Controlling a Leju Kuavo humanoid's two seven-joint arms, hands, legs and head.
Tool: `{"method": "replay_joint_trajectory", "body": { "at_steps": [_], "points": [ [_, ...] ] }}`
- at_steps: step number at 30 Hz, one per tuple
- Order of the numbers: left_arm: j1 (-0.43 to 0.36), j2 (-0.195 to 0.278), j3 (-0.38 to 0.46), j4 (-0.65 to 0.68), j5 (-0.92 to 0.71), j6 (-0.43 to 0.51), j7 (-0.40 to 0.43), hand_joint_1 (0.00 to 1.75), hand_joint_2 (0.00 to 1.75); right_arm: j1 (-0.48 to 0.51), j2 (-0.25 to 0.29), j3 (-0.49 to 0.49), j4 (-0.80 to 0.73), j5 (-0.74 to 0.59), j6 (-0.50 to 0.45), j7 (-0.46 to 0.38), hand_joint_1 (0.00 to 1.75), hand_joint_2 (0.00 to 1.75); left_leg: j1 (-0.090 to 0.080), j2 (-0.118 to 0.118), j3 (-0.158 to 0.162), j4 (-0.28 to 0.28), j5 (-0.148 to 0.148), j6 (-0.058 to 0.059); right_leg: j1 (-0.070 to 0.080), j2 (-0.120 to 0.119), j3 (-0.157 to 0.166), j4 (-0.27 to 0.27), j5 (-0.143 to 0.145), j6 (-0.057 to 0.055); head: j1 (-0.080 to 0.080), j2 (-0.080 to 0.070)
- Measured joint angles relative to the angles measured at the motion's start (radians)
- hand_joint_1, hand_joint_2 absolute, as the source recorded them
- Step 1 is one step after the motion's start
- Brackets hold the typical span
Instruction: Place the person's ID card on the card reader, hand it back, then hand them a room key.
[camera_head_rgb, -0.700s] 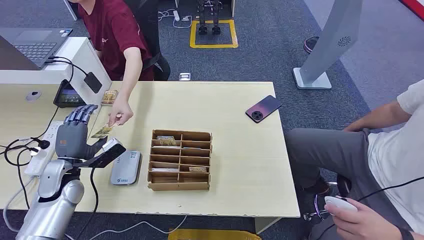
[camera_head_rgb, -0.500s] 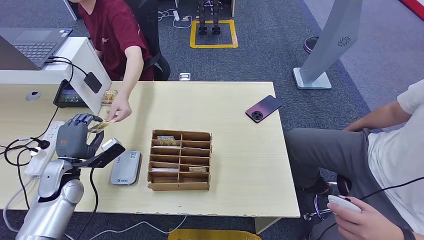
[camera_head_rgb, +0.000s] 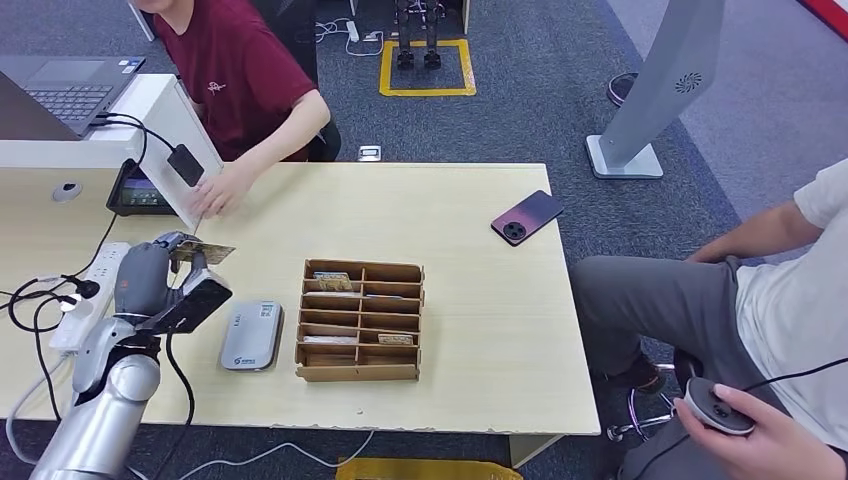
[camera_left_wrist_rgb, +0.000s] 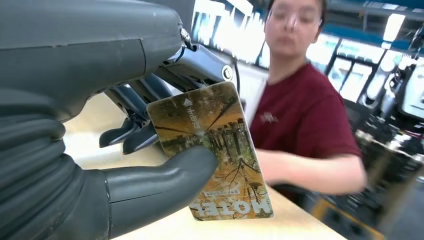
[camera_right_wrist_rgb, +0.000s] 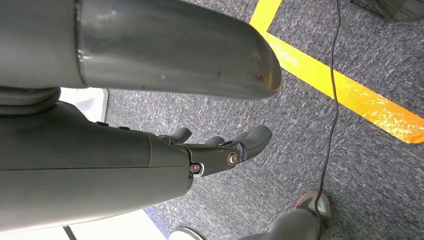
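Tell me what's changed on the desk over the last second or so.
The person let go of the card and drew their hand back to the far edge of the table. The left hand, open before, now pinches the card between thumb and fingers and has pulled it in a little. The card reader, wooden organizer and phone stayed put.

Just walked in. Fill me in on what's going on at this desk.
The robot's left hand holds a card pinched between thumb and fingers, above the table's left end. The grey card reader lies on the table just beside that hand, next to a cardboard organizer with cards in its slots. The person in the red shirt sits across the table, one hand resting on its far edge. The right hand hangs over the carpet, holding nothing.
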Motion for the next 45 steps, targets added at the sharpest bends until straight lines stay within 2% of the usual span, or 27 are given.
{"method": "replay_joint_trajectory", "body": {
  "at_steps": [4,13,26,34,39,42,45],
  "points": [
    [0.005,-0.042,0.04,-0.033,0.265,-0.206,0.069,1.75,1.75,0.0,0.005,0.0,0.0,-0.007,-0.007,0.004,0.0,0.0,0.0,0.0,0.0,0.0,0.0,0.0,0.0,0.0,0.0,0.0,0.0,0.0,0.0,0.0],
    [0.021,-0.065,0.081,-0.05,0.55,-0.336,0.199,1.75,1.75,0.002,0.007,0.0,0.0,-0.014,-0.024,0.004,0.0,0.0,0.0,0.0,0.0,0.0,0.0,0.0,0.0,0.0,0.0,0.0,0.0,0.0,0.0,0.0],
    [0.037,-0.065,0.08,-0.05,0.565,-0.343,0.212,1.75,1.75,0.002,0.007,0.0,0.0,-0.017,-0.033,0.004,0.0,0.0,0.0,0.0,0.0,0.0,0.0,0.0,0.0,0.0,0.0,0.0,0.0,0.0,0.0,0.0],
    [0.046,-0.065,0.08,-0.05,0.53,-0.288,0.227,1.75,1.75,0.002,0.008,0.0,0.0,-0.02,-0.035,0.008,0.0,0.0,0.0,0.0,0.0,0.0,0.0,0.0,0.0,0.0,0.0,0.0,0.0,0.0,0.0,0.0],
    [0.107,-0.052,0.084,-0.053,0.552,-0.287,0.203,1.75,1.75,0.004,0.012,0.0,0.0,-0.021,-0.034,0.019,0.0,0.0,0.001,0.001,-0.001,0.0,0.0,0.0,0.0,0.001,0.0,0.001,0.0,0.0,0.0,0.0],
    [0.174,-0.04,0.11,-0.067,0.546,-0.302,0.179,1.75,1.75,0.008,0.012,-0.001,0.0,-0.021,-0.034,0.019,0.0,0.0,0.001,0.001,0.0,0.0,-0.001,-0.001,0.001,0.002,-0.001,0.0,-0.001,-0.001,-0.001,0.0],
    [0.206,-0.039,0.129,-0.07,0.531,-0.311,0.176,1.75,1.75,0.01,0.012,-0.001,0.0,-0.021,-0.035,0.015,0.0,0.0,0.001,-0.001,-0.002,0.0,0.0,-0.001,0.002,-0.001,-0.002,0.0,-0.001,-0.001,0.0,0.0]
  ]
}}
